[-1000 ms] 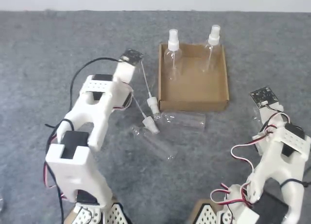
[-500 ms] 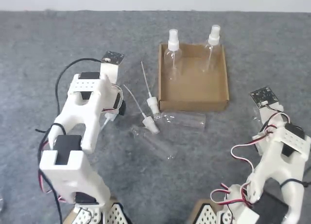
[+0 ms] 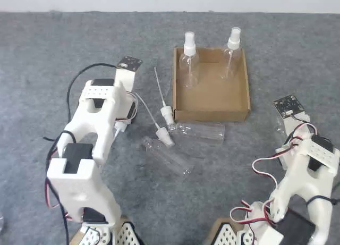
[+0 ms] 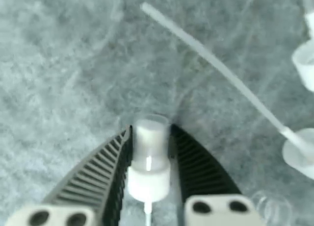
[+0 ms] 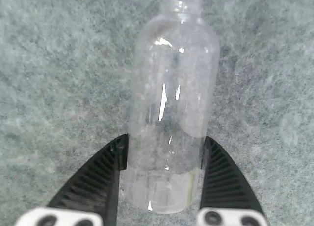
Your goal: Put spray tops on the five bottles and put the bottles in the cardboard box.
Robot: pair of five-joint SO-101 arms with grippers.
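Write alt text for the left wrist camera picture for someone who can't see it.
The left gripper is shut on a white spray top, held between its black fingers above the grey table. A second spray top lies beyond it, its long tube stretched across the surface.

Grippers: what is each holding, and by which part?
Left gripper grips a spray top by its head. Right gripper grips a clear bottle around its lower body, near the base.

Two capped bottles (image 3: 189, 63) upright in cardboard box (image 3: 212, 115)
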